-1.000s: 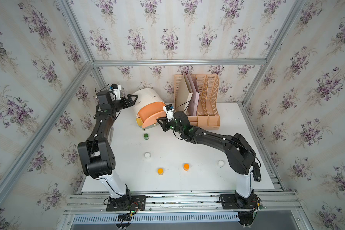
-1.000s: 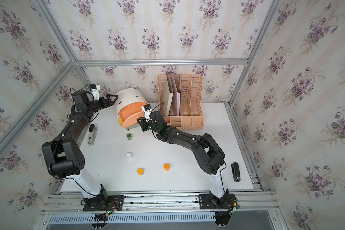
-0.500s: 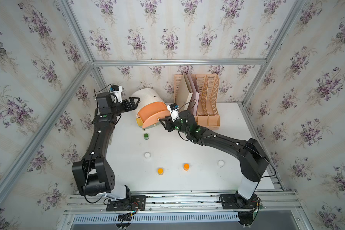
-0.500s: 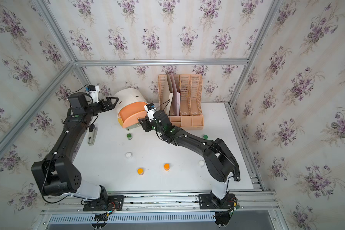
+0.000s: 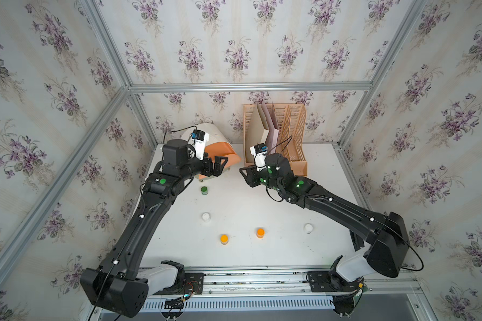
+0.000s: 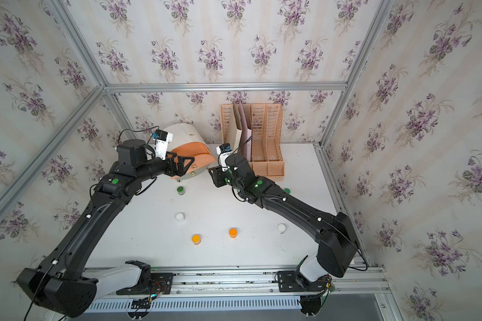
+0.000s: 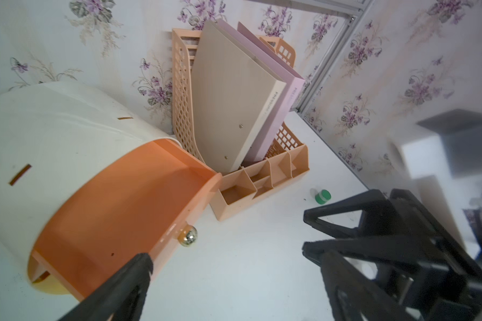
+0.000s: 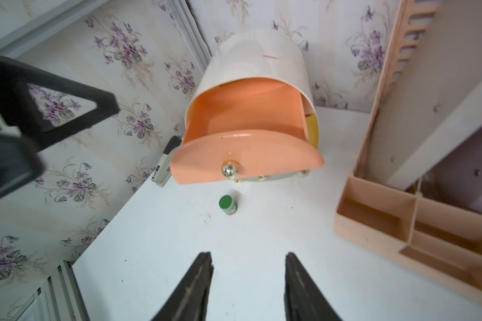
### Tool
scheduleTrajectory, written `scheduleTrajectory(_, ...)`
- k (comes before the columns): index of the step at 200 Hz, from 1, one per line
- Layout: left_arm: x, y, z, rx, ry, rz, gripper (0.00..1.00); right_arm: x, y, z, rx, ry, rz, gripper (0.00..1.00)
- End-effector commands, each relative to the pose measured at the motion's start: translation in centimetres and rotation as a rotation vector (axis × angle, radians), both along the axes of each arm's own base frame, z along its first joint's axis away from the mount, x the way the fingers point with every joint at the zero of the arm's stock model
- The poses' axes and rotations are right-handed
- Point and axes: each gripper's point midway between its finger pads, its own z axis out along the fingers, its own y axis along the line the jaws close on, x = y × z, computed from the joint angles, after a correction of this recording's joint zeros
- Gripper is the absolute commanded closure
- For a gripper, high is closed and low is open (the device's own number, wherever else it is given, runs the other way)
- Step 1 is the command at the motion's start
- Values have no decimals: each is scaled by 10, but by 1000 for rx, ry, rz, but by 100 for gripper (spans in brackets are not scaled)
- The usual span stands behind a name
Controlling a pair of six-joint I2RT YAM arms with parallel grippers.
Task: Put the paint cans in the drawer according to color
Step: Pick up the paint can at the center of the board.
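A white chest (image 6: 184,133) stands at the bench's (image 5: 248,200) back edge, left of middle. Its top peach drawer (image 8: 248,111) is pulled out, with a gold knob (image 8: 228,170) on its front. A peach rack (image 5: 295,125) stands just beside the chest along the back edge and holds two folders (image 7: 234,97). Print runs down the beige folder's spine, too small to read.

A green can (image 5: 204,190) stands just in front of the drawer; the label on its side is unreadable. A second green can (image 6: 286,190) sits before the rack, nearer the right edge. Nearer the front edge stand white cans (image 5: 206,216) (image 5: 308,228), with orange cans (image 5: 224,238) (image 5: 260,231) between them, all well apart. A stapler (image 8: 163,166) lies by the left edge beside the chest.

The left gripper (image 6: 188,166) hovers at the drawer's front, jaws spread wide and empty. The right gripper (image 8: 247,254) hangs before the rack facing the drawer, jaws parted and holding nothing. Open bench lies between the grippers and the front cans.
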Motion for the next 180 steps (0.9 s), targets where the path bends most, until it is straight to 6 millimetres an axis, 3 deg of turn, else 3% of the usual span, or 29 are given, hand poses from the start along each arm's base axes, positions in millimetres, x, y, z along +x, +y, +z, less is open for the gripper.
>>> scheduleTrajectory(1,-17,0,-16,90,35,21,1,-19,-29,-35,-112,144,-54,53)
scheduleTrajectory(40,-48,-16,-38,159,83,-22,1,-49,-66,-59,-177,259,-111,52)
scheduleTrajectory(72,-64,-16,-63,209,148,-20,1,-70,-102,-81,-262,377,-215,49)
scheduleTrajectory(106,-79,-18,-110,258,238,-16,1,-91,-137,-110,-358,488,-327,46)
scheduleTrajectory(180,-94,16,-184,409,395,215,1,-114,-182,-138,-316,558,-453,44)
